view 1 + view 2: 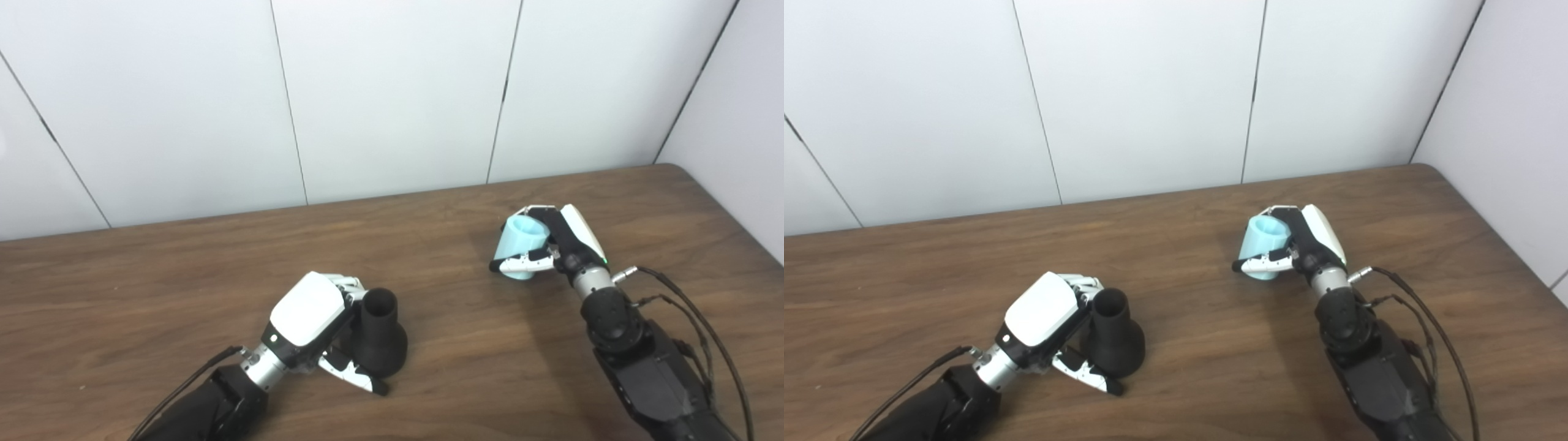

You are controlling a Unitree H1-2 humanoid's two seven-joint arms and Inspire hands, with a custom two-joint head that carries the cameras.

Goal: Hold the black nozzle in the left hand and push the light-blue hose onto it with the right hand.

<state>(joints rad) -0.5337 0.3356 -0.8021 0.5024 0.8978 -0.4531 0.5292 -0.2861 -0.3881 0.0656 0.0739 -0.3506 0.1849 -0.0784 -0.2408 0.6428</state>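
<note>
Fingers of both hands are curled around their parts above the brown wooden table [184,269]. Left hand [309,324], near the front edge, wraps the black nozzle [380,334], which stands upright on its flared base, narrow mouth upward. Right hand [560,245], well apart on the far right, clasps the short light-blue hose [520,242], thumb across its front.
</note>
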